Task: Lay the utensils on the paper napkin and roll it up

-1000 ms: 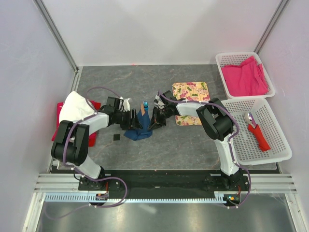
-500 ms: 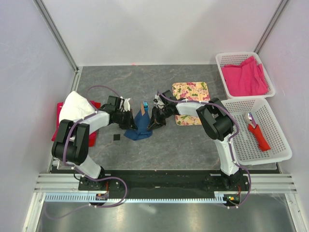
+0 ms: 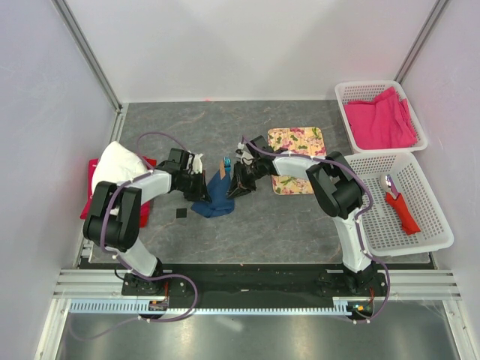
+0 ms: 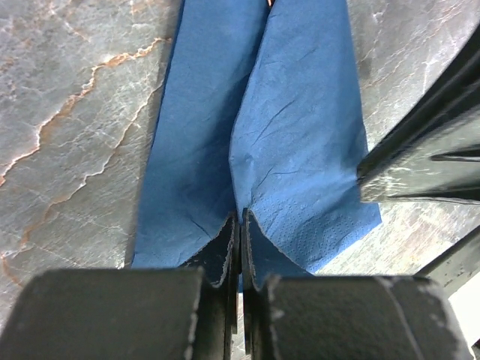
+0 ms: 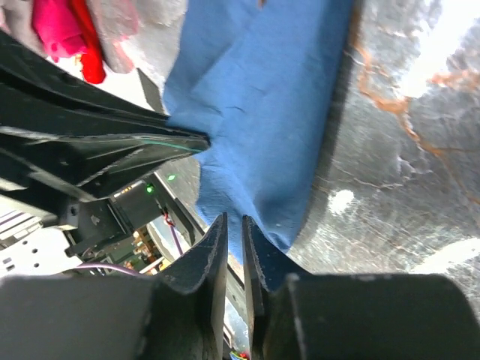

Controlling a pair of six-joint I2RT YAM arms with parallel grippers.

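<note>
The left tool [image 4: 240, 225] is pressed together, pinching a raised fold at the left edge of the blue paper napkin [image 3: 217, 202]. The napkin lies bunched in the middle of the table [image 3: 285, 225]. The right tool [image 5: 234, 225] stands just beside the napkin's right edge, its fingers parted by a narrow slit and apparently gripping nothing. A bright-blue utensil [image 3: 226, 162] pokes out at the napkin's far end. Bare table lies open toward the arm bases, and the floral mat [image 3: 296, 140] sits near on the right.
</note>
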